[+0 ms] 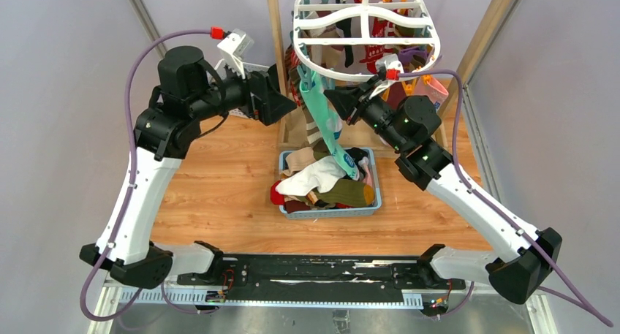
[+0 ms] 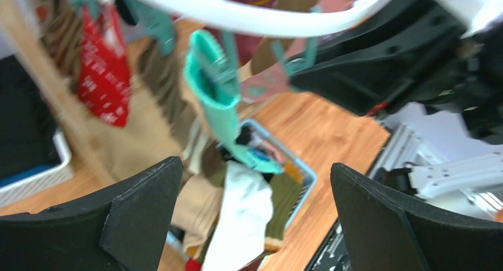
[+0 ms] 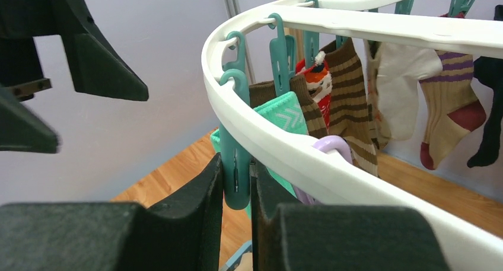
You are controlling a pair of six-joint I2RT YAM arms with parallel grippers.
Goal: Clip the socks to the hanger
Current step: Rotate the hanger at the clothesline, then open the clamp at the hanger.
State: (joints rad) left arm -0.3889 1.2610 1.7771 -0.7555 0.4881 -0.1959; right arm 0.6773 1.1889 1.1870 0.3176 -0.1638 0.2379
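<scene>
The right gripper [image 3: 236, 185] pinches a teal plastic clothespin [image 3: 232, 128] on the white oval plastic hanger [image 3: 285, 146], a mint-green fabric sock [image 1: 322, 118] dangling there above the blue plastic basket [image 1: 330, 212]; the left gripper [image 2: 255, 188] hovers spread wide nearby.

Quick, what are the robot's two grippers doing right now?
The left gripper: wide open, holding nothing.
The right gripper: closed on a teal clothespin on the hanger.
</scene>
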